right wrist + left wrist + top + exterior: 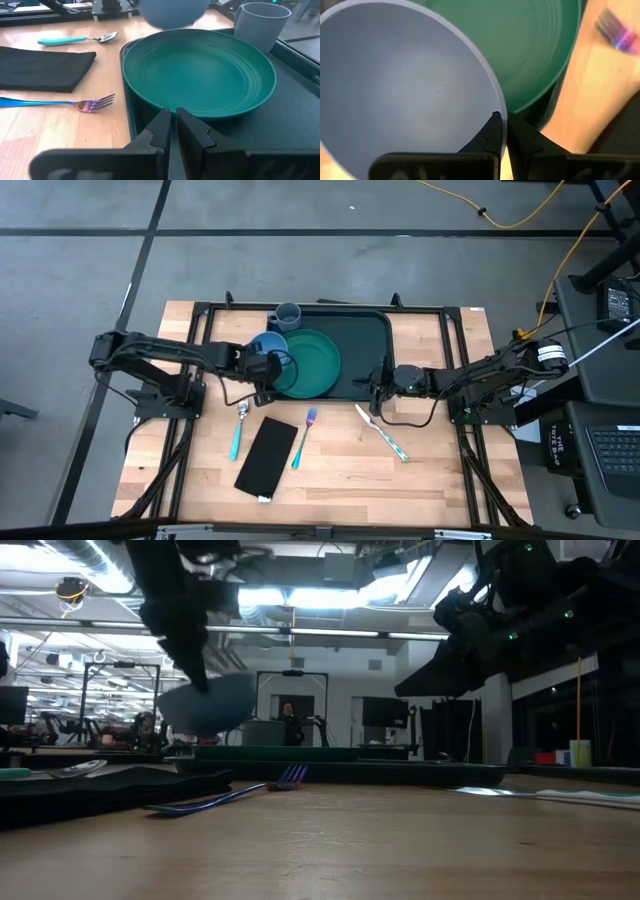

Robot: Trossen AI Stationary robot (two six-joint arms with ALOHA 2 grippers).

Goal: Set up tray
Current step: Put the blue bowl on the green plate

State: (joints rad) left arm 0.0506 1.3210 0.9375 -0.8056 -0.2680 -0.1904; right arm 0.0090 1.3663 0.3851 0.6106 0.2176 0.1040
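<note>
Tray lies long-side across the worktop's far middle, the right jaws shut on nothing above it, while the left jaws, clamped on a blue bowl, hang over the plate's left edge.

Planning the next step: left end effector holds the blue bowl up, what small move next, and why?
Probably shift the blue bowl inward over the green plate's middle before lowering: the left end effector pinches its rim, and it hangs above the plate's left edge.
</note>
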